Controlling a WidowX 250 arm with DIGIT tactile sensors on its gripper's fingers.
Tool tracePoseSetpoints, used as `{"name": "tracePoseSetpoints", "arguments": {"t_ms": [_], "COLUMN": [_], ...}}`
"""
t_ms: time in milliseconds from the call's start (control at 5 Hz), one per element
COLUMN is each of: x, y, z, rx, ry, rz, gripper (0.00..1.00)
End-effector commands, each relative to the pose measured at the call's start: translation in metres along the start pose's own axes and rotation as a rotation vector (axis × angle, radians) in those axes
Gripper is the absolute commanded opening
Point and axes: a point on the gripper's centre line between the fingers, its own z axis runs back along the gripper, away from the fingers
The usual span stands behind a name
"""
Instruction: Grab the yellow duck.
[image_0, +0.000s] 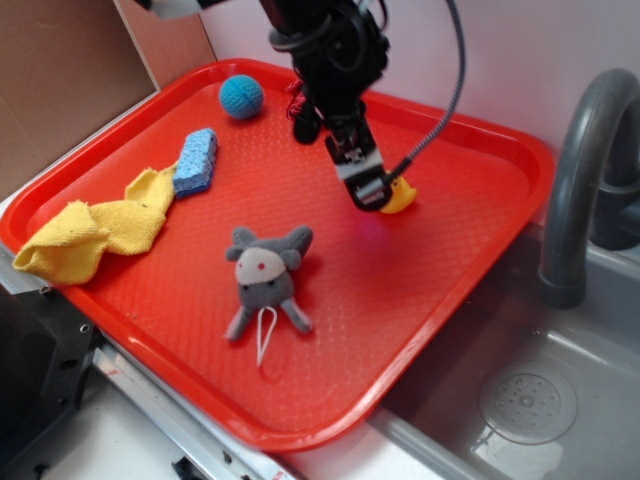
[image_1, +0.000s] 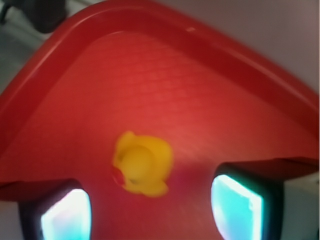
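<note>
Fingers (image_1: 65, 215) of the gripper (image_1: 150, 212) are spread apart, holding nothing, low over a red tray (image_0: 470, 250). Between them, seemingly untouched in the blurry wrist view, sits the yellow duck (image_1: 142, 164).

Bare tray (image_0: 450, 210) surrounds the yellow duck (image_1: 142, 164); open claw (image_1: 150, 212) straddles it unobstructed.

You have a pale wall (image_0: 560, 60) behind the setup and a brown cardboard panel (image_0: 60, 80) at the far left. To the right, a grey sink basin (image_0: 560, 400) sits beneath a curved grey faucet (image_0: 585, 170).
</note>
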Motion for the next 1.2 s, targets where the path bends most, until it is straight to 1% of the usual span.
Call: {"name": "tracePoseSetpoints", "arguments": {"t_ms": [0, 400, 600, 800, 1000], "x": [0.02, 0.021, 0.02, 0.02, 0.02], "y": [-0.002, -0.005, -0.004, -0.004, -0.003], "z": [0.001, -0.007, -0.009, -0.011, -0.014], "rx": [0.061, 0.009, 0.012, 0.006, 0.008], "ry": [0.001, 0.009, 0.024, 0.012, 0.021], "rz": [-0.042, -0.091, -0.081, -0.069, -0.06], "gripper": [1.0, 1.0, 0.99, 0.14, 0.0]}}
